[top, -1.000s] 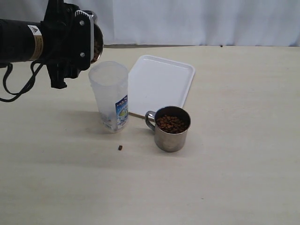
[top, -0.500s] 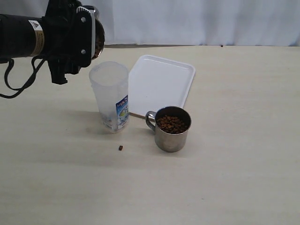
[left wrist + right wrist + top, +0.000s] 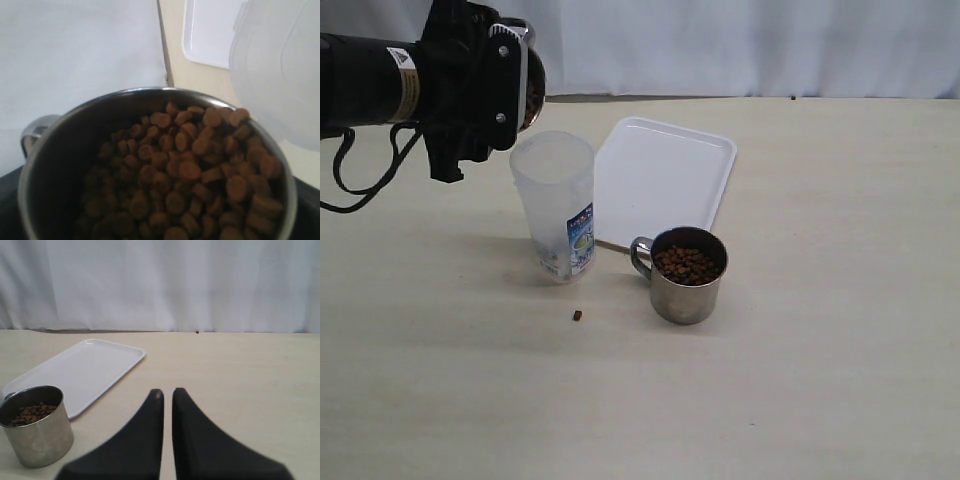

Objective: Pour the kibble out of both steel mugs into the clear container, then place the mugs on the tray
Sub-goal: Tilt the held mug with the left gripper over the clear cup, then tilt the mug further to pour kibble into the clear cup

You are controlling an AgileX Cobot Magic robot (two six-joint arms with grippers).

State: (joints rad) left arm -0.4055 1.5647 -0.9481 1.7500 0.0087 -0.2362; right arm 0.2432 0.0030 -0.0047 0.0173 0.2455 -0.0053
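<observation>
My left gripper [image 3: 510, 85] is shut on a steel mug [image 3: 530, 92], held tipped on its side just above and behind the rim of the clear container [image 3: 555, 205]. In the left wrist view that mug [image 3: 55, 150] is full of kibble [image 3: 190, 170], which reaches its lip beside the container [image 3: 280, 65]. The container looks empty. The second steel mug [image 3: 688, 275] stands upright with kibble in it, right of the container. The white tray [image 3: 665, 175] lies behind both. My right gripper [image 3: 167, 392] is shut and empty, hovering over the table near that mug [image 3: 37, 432] and tray [image 3: 85, 367].
One loose kibble pellet [image 3: 577, 315] lies on the table in front of the container. A white curtain closes off the back of the table.
My left gripper has barely moved with the mug. No kibble has visibly fallen. The right gripper and the standing mug have not moved.
</observation>
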